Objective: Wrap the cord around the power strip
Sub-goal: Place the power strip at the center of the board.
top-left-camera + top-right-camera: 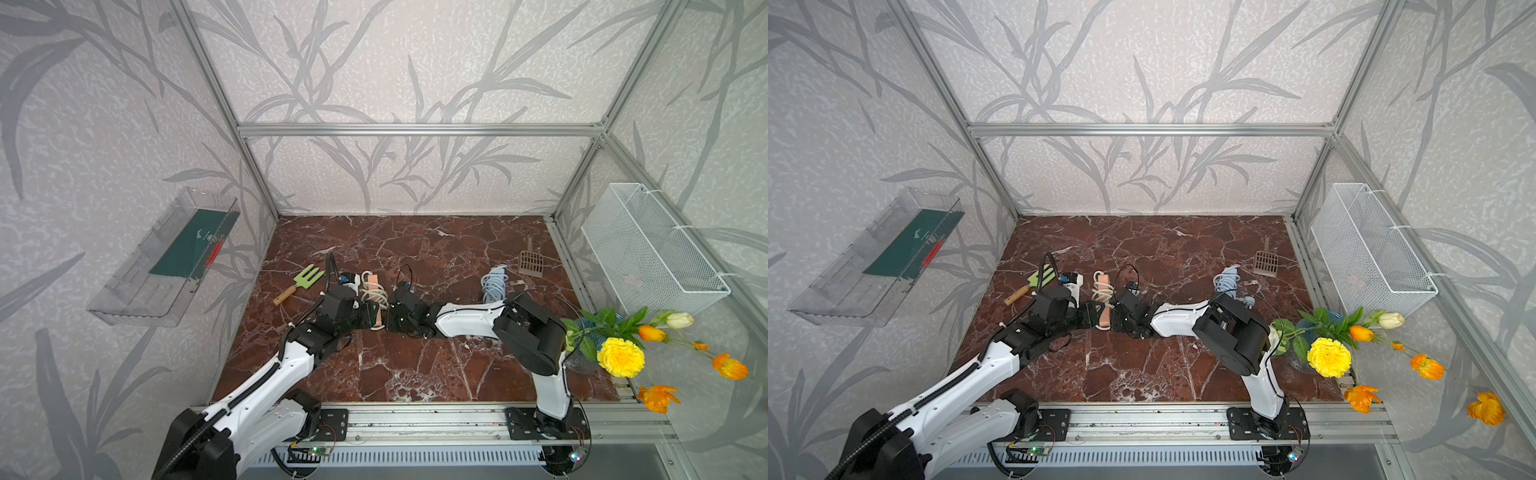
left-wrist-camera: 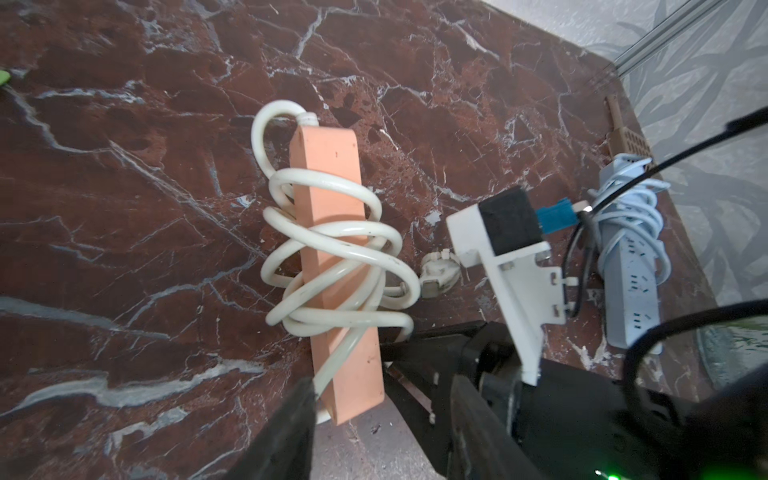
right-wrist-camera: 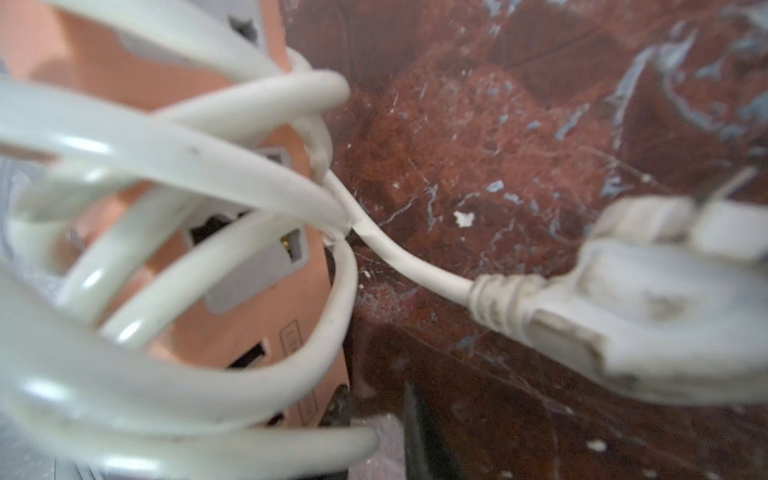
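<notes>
I see the strip (image 2: 332, 166) just 9 o'clock of the table (image 1: 415, 365) centre, cord (image 2: 332, 232) looped round it and plug (image 2: 438, 274) beside it. My left gripper (image 2: 380, 386) is above its near end, fingers released. The right gripper (image 1: 390, 319) is low beside the strip, its fingers opening.

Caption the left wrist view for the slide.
Left wrist view: white cord looped loosely around the orange power strip, plug lying loose on the marble table.
</notes>
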`<state>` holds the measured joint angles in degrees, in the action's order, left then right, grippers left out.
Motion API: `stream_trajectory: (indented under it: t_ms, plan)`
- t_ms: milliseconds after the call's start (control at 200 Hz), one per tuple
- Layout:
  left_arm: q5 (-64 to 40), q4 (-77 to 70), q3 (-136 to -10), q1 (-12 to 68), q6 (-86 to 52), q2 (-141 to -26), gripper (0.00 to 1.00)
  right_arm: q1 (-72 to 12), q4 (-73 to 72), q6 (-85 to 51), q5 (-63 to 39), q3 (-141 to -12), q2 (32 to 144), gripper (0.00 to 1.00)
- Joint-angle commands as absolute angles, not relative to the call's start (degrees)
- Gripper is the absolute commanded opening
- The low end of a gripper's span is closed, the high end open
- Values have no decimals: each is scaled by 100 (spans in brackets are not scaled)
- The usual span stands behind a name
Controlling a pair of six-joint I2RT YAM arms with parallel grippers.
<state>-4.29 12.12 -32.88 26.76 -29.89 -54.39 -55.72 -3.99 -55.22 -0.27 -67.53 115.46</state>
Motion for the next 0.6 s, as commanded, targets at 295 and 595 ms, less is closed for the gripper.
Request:
stream_trajectory:
  t_ms: [295, 595]
  plan:
    - [437, 2074, -3902, 2413, -2751, -4848, 69, -5537, 153, -4517, -312, -6506, 10566, 46]
    - [2325, -628, -3299, 2285, -900, -5004, 76, -5149, -374, -1165, 1483, -5060, 8381, 78]
